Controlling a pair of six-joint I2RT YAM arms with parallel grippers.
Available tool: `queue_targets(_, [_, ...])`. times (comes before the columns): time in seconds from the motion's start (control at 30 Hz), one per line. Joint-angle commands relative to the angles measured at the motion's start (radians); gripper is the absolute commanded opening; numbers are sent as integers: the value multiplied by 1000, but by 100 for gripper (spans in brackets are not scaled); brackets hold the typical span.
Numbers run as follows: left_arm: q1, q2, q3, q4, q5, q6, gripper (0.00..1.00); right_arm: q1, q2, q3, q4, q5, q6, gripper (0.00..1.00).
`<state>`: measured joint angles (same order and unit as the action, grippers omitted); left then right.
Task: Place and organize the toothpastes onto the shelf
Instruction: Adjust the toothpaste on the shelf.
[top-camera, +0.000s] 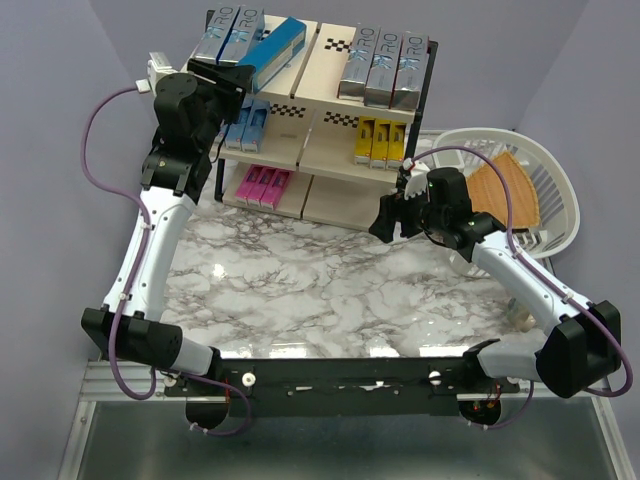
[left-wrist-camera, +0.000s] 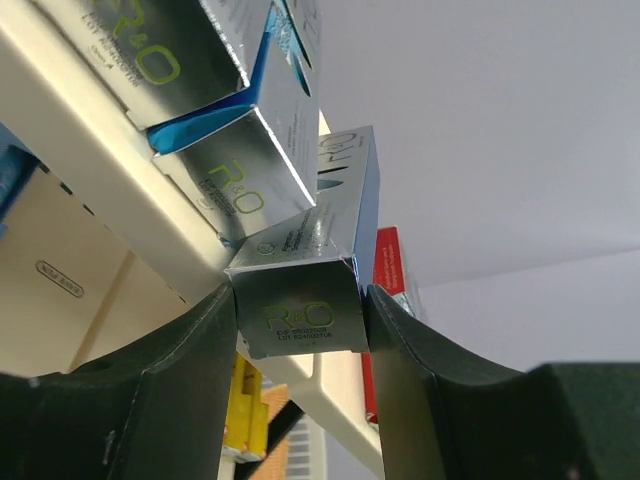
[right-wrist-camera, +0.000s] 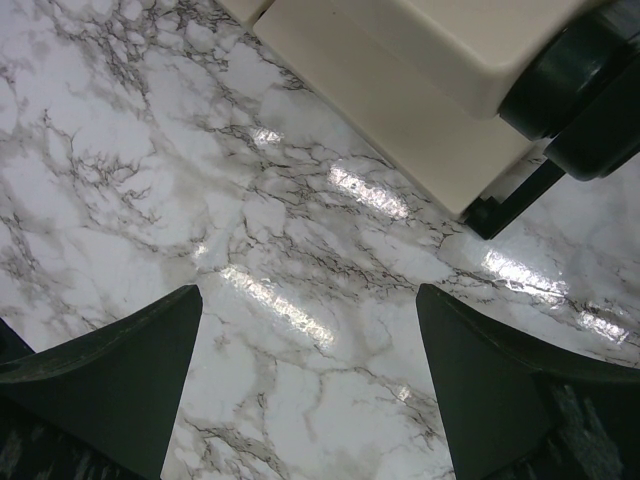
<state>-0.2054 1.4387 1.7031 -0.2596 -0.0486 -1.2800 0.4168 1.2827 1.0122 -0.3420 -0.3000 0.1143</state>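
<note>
The shelf (top-camera: 322, 80) stands at the back of the table with toothpastes on every tier: silver boxes (top-camera: 380, 68) on top, blue boxes (top-camera: 248, 126) and yellow boxes (top-camera: 380, 140) in the middle, pink boxes (top-camera: 262, 185) at the bottom. One silver and blue toothpaste box (top-camera: 277, 50) lies slanted across the top left board. My left gripper (top-camera: 238, 76) is shut on its near end. In the left wrist view that box's end (left-wrist-camera: 297, 318) fills the space between the black fingers (left-wrist-camera: 190, 370). My right gripper (top-camera: 390, 216) hangs open over bare marble (right-wrist-camera: 300, 230), holding nothing.
A white plastic basket (top-camera: 545, 160) sits at the right of the shelf with a wedge-shaped wooden board (top-camera: 505, 190) in it. The shelf's foot (right-wrist-camera: 500, 210) shows close ahead of my right gripper. A red box (left-wrist-camera: 388, 268) shows behind the held one.
</note>
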Motion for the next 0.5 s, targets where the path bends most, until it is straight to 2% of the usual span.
queue_targets(0.0, [-20, -50, 32, 63, -85, 264, 46, -1, -16, -3, 9, 13, -10, 97])
queue_targets(0.2, [-86, -47, 52, 152, -131, 566, 41, -1, -19, -4, 6, 12, -8, 97])
queue_targets(0.23, [-118, -47, 49, 178, -160, 673, 39, -1, -20, -4, 8, 12, -7, 96])
queue_targets(0.33, [-187, -37, 53, 216, -221, 824, 38, -1, -23, -4, 6, 15, -7, 97])
queue_targets(0.47, [-271, -15, 56, 255, -325, 1120, 38, -3, -25, -9, 6, 21, -7, 97])
